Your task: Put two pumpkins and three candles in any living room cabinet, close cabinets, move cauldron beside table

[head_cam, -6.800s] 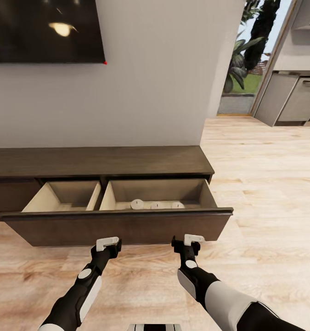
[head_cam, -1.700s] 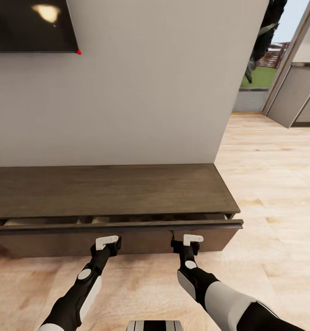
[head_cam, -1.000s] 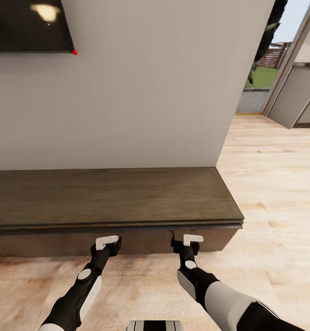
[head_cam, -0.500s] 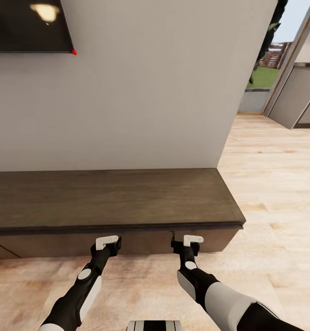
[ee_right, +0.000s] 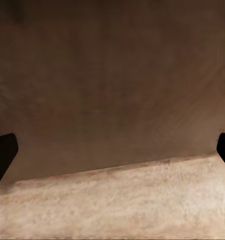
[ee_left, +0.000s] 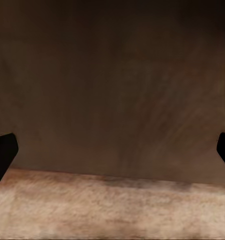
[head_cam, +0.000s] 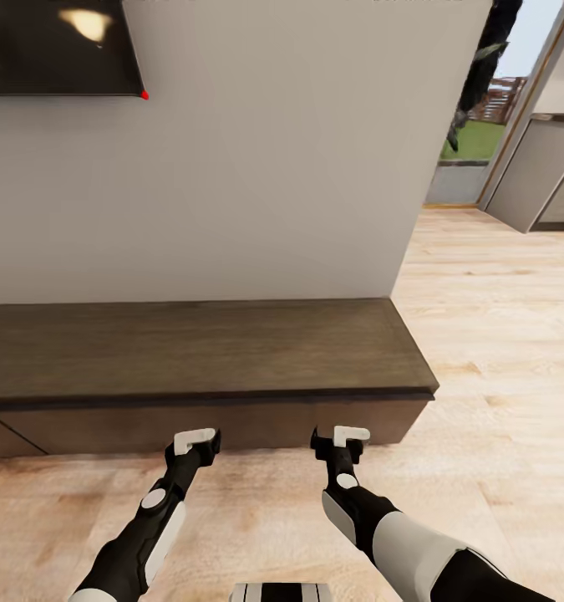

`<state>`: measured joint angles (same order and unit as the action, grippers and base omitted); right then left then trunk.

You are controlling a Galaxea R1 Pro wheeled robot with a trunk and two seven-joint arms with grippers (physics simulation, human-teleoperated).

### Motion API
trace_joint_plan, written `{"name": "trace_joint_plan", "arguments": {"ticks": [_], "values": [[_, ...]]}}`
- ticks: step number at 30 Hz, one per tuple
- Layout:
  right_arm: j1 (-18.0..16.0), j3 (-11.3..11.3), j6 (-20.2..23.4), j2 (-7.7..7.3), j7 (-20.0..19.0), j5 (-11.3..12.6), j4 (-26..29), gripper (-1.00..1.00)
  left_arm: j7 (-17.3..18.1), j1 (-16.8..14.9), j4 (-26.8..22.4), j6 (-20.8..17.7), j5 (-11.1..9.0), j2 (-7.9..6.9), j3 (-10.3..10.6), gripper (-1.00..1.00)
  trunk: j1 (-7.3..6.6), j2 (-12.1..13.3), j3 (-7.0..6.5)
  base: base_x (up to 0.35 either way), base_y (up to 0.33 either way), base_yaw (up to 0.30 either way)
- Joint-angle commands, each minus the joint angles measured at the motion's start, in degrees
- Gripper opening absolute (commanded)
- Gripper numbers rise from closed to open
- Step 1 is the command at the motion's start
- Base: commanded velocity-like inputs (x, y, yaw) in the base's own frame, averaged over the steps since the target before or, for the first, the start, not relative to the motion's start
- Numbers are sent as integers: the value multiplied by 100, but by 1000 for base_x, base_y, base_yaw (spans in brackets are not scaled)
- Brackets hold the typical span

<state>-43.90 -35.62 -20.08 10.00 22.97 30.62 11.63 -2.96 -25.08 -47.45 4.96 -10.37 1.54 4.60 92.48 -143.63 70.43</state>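
While its drawer fronts sit flush, the long dark brown wooden cabinet hides its contents (cut off leftward); left hand and right hand gape wide, empty.

the cabinet is sitting against the wall, with its drawer fronts sitting flush. both grippers are hanging just in front of the cabinet, left gripper beside the right gripper. a tv is hanging above the cabinet's left part. floor is stretching off to the cabinet's right.
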Motion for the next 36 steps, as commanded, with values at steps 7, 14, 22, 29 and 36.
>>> {"name": "trace_joint_plan", "arguments": {"ticks": [7, 14, 22, 29, 36], "values": [[-5, -50, 40, 0, 24, 64, -2, 100, -37, -5, -13, -43, -65, -4, -5, 100, -3, -2, 4, -275, 0, 0], [-5, -10, 884, 0, 36, 131, 61, 100, -32, -3, -652, -1531, -91, -28, -51, 100, -3, -2, 4, -343, 0, 0], [-5, 144, 3000, -30, 50, 218, 1186, 100, -29, -5, -1856, -4065, -94, -73, -245, 100, -3, -2, 4, -106, 0, 0], [-5, 803, 4595, -12, 69, 293, 1952, 100, -22, -5, -2313, -5347, -78, -83, -493, 100, -18, 6, -129, -3, 0, 0], [-5, 855, 4843, 0, 88, 293, 1974, 100, -28, -5, -2316, -5750, -71, -155, -527, 100, -36, 16, -284, 0, 0, 0]]}}
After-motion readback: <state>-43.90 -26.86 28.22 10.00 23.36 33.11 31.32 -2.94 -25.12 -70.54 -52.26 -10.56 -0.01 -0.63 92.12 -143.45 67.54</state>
